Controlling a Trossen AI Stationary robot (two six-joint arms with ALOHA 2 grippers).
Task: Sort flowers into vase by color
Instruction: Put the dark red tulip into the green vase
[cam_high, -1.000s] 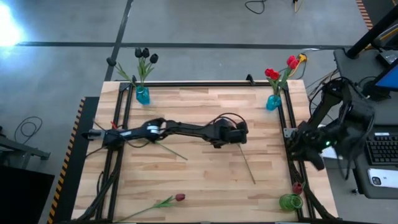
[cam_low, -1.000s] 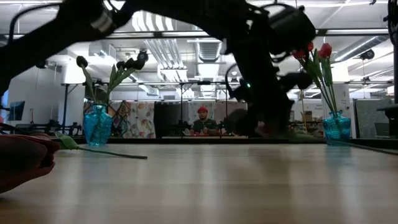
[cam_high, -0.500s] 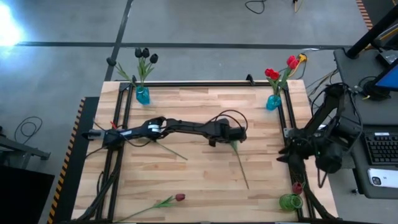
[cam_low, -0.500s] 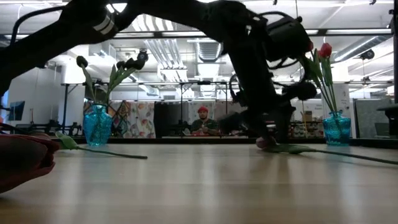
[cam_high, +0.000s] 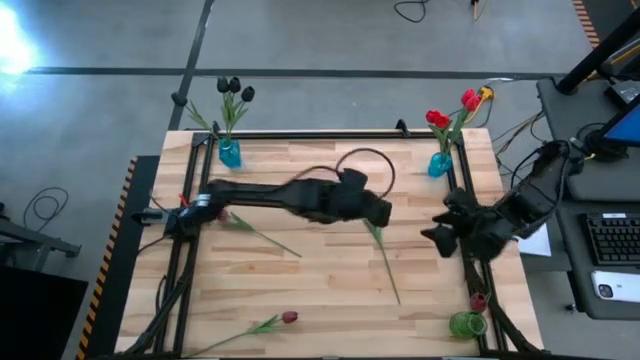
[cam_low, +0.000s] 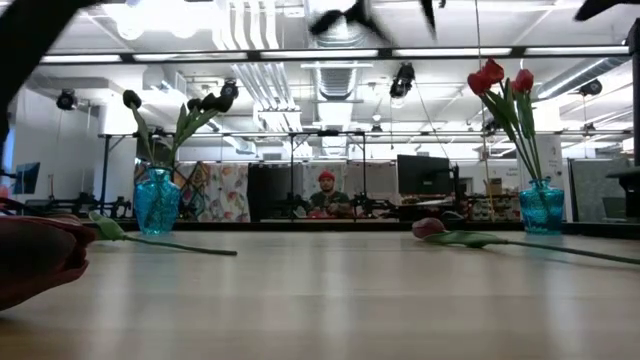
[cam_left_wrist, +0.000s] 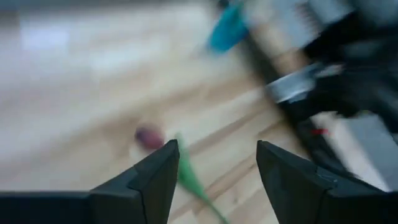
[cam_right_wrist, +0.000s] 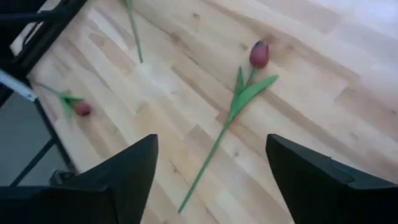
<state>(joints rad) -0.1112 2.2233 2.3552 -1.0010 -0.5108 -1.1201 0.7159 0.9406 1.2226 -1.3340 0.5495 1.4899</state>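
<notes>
A dark red tulip (cam_high: 385, 255) lies flat on the middle of the table, head (cam_right_wrist: 259, 54) toward the far side. My left gripper (cam_high: 378, 212) hangs open above its head (cam_left_wrist: 149, 137), touching nothing. My right gripper (cam_high: 432, 238) hovers open just right of it, facing it. Two more tulips lie on the wood: one at left centre (cam_high: 258, 236), and a red one near the front edge (cam_high: 270, 323). A blue vase at far left (cam_high: 229, 153) holds black tulips. A blue vase at far right (cam_high: 439, 164) holds red ones.
A green round container (cam_high: 465, 323) sits at the table's near right corner, with a small red thing (cam_high: 478, 300) beside it. Black frame rails (cam_high: 195, 190) run along the left and right sides. A desk with a keyboard (cam_high: 612, 240) stands off to the right.
My left gripper has laid the dark red tulip flat on the table, let go of it and risen clear, to the top of the low view. The tulip now lies still. My right arm has swung from the table's right edge toward the centre.
</notes>
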